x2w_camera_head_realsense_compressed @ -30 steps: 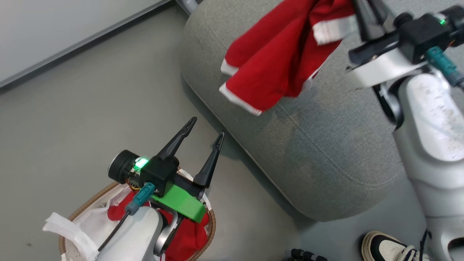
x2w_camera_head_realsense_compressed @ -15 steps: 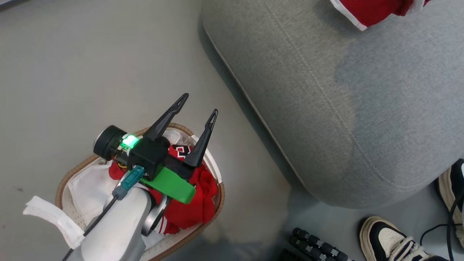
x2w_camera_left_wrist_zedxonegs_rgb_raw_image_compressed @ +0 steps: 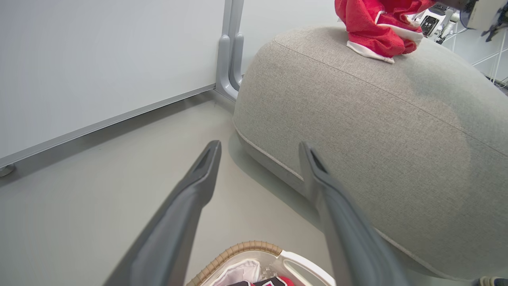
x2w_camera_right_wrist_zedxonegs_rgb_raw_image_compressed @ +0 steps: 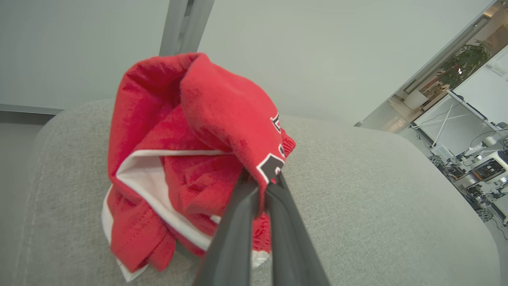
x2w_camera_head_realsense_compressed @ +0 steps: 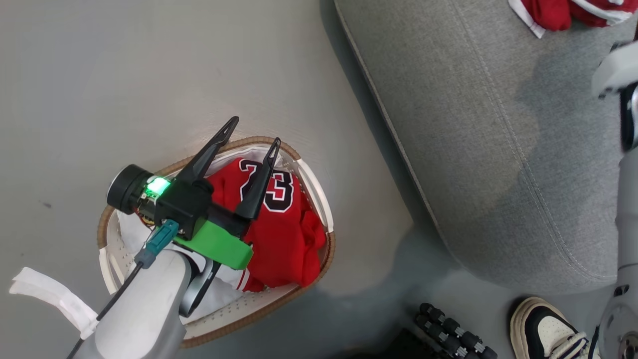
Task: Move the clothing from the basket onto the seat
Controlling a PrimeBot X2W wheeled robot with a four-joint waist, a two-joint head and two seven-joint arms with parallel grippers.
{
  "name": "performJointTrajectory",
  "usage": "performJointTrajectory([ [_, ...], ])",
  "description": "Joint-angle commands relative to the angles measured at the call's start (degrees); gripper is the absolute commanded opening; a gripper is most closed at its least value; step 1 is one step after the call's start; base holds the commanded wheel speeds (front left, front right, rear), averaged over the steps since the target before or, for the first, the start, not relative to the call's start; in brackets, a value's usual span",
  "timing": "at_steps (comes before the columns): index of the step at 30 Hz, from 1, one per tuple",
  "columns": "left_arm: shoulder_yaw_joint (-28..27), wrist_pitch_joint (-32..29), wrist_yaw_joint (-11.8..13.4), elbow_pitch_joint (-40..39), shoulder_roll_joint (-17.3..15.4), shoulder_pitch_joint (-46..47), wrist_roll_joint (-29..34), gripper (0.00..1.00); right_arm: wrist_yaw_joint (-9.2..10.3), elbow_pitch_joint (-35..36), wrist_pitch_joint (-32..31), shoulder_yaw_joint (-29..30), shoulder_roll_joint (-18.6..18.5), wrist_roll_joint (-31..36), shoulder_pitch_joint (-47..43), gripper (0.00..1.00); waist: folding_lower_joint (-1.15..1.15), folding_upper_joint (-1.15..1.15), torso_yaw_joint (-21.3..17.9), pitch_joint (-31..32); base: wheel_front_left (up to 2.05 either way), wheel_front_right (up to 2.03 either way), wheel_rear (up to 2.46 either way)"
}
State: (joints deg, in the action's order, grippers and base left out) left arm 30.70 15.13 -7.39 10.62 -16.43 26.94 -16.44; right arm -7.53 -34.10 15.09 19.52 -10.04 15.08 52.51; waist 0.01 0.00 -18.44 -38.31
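Note:
A red jersey numbered "23" [x2w_camera_head_realsense_compressed: 284, 224] lies crumpled in the white basket [x2w_camera_head_realsense_compressed: 329, 252] with the brown woven rim, on the floor at lower left. Above it my left gripper [x2w_camera_head_realsense_compressed: 255, 132] hangs open and empty, fingers pointing past the far rim. From the left wrist, that gripper [x2w_camera_left_wrist_zedxonegs_rgb_raw_image_compressed: 260, 146] points at the grey seat [x2w_camera_left_wrist_zedxonegs_rgb_raw_image_compressed: 377, 119], with the basket rim [x2w_camera_left_wrist_zedxonegs_rgb_raw_image_compressed: 238, 250] below. Another red jersey [x2w_camera_right_wrist_zedxonegs_rgb_raw_image_compressed: 190, 139] sits bunched on the seat [x2w_camera_right_wrist_zedxonegs_rgb_raw_image_compressed: 357, 178], and my right gripper [x2w_camera_right_wrist_zedxonegs_rgb_raw_image_compressed: 264, 184] is shut on a fold of it. That jersey [x2w_camera_head_realsense_compressed: 563, 12] shows at the seat's [x2w_camera_head_realsense_compressed: 473, 124] top right.
A person's shoe [x2w_camera_head_realsense_compressed: 543, 329] and a black ribbed object [x2w_camera_head_realsense_compressed: 448, 331] lie on the floor beside the seat's near corner. My right forearm [x2w_camera_head_realsense_compressed: 623, 149] runs down the right edge. A white wall panel with a grey post [x2w_camera_left_wrist_zedxonegs_rgb_raw_image_compressed: 230, 43] stands behind the seat.
The head camera has swung down and left, so the basket now shows whole. The jersey that hung from my right gripper now rests bunched on the seat.

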Motion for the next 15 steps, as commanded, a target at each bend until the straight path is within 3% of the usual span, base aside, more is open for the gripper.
performJointTrajectory([
  [1, -0.25, 0.03, -0.17, 0.07, -0.03, -0.77, 0.09, 1.0, 0.08, -0.84, 0.11, 1.18, 0.33, 0.87, -1.37, 0.0, -0.01, 0.0, 0.5, -0.14, 0.0, 0.0, 0.0],
  [6, -0.59, 0.03, -0.17, 0.73, 0.59, -1.37, -0.23, 1.0, 0.08, -2.54, 0.11, 4.73, 2.08, 2.62, -5.28, 0.0, -0.01, 0.0, 0.14, 1.45, 0.0, 0.0, 0.0],
  [7, -0.64, 0.03, -0.17, 0.81, 0.68, -1.49, -0.24, 1.0, 0.08, -2.36, 0.11, 5.18, 2.34, 2.76, -5.82, 0.1, -0.01, 0.0, 0.02, 1.82, 0.0, 0.0, 0.0],
  [9, -0.76, 0.03, -0.17, 0.98, 0.91, -1.68, -0.33, 1.0, 0.08, -1.72, 0.11, 5.56, 2.88, 2.97, -7.51, 0.79, -0.01, 0.0, -0.25, 2.69, 0.0, 0.0, 0.0],
  [10, -0.81, 0.03, -0.17, 1.12, 1.07, -1.85, -0.39, 1.0, 0.08, -1.56, 0.11, 6.15, 3.2, 2.71, -8.49, 1.0, -0.01, 0.0, -0.4, 3.29, 0.0, 0.0, 0.0],
  [15, -1.35, 0.03, -0.17, 1.88, 1.93, -2.87, -0.71, 1.0, 0.08, -0.56, 0.11, 7.7, 4.39, 2.13, -12.86, 1.0, -0.01, 0.0, -0.74, 6.56, 0.0, 0.0, 0.0],
])
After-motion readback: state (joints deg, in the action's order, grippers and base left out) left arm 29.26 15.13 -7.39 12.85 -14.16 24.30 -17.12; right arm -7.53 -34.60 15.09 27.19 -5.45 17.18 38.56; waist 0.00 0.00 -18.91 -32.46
